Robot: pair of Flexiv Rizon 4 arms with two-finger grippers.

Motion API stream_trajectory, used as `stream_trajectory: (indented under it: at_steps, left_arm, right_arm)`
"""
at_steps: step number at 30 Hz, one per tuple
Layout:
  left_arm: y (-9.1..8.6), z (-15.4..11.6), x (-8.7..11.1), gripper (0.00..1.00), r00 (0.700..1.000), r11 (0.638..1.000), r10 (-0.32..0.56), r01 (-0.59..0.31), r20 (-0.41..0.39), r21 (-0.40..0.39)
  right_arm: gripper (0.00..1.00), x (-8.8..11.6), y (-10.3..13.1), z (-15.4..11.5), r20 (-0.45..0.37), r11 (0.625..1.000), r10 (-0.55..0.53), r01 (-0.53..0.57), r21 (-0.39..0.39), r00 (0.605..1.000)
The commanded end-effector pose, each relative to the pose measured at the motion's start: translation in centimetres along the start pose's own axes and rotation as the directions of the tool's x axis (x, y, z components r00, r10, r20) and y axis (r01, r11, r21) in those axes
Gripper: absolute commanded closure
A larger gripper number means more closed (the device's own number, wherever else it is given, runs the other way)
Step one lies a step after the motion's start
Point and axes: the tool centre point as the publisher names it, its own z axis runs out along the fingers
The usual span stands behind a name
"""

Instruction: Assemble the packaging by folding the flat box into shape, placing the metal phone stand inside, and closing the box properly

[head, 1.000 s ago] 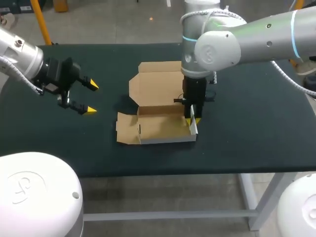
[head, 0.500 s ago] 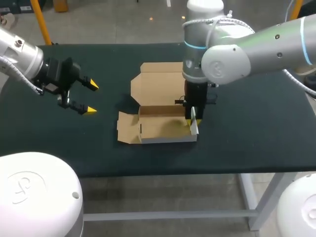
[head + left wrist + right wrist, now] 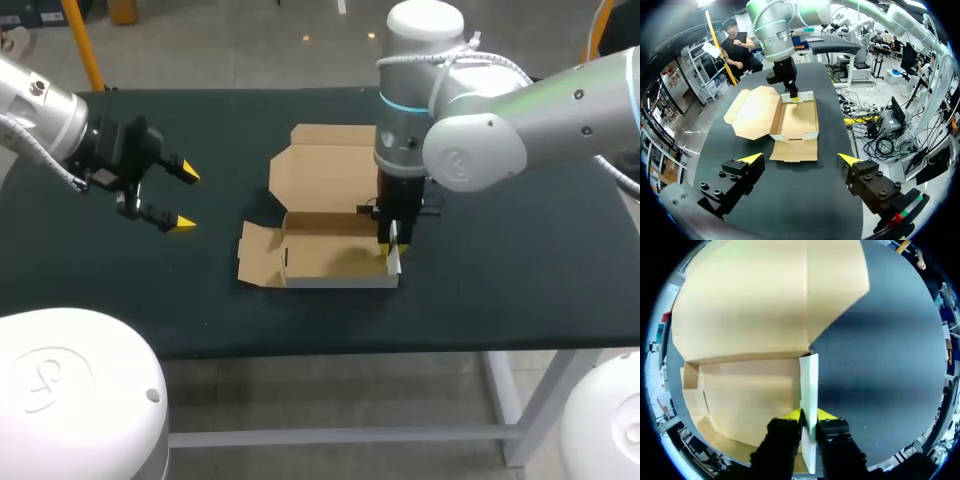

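The cardboard box (image 3: 335, 262) lies half folded at the table's middle, its lid (image 3: 325, 165) flat behind it and its left flap (image 3: 258, 265) flat on the cloth. My right gripper (image 3: 391, 245) points straight down at the box's right end. In the right wrist view the gripper (image 3: 809, 416) is shut on the upright, white-faced side flap (image 3: 809, 382), one finger on each face. My left gripper (image 3: 180, 198) hovers open well to the left of the box. In its own view it (image 3: 800, 160) holds nothing, with the box (image 3: 795, 120) ahead of it.
The dark green table (image 3: 520, 260) runs bare to both sides of the box and along its front edge. My right arm's bulky elbow (image 3: 470, 140) hangs over the table behind and to the right of the box.
The right arm has shifted slightly right and toward the front, and the pinched side flap now stands more upright. The left arm has not moved.
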Motion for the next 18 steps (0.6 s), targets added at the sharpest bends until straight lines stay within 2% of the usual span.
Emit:
stream_trajectory:
  at_steps: [1,18]
  left_arm:
    - [-0.03,-0.13,0.01,0.0,1.0,1.0,-0.001,0.0,-0.003,-0.004]
    - [-0.03,-0.13,0.01,0.0,1.0,1.0,-0.001,0.0,-0.003,-0.004]
  right_arm:
    - [0.82,-0.11,0.07,0.86,0.007,1.0,0.001,-0.001,0.006,1.0]
    - [0.84,-0.35,0.17,1.37,0.031,0.999,0.013,-0.014,0.029,0.999]
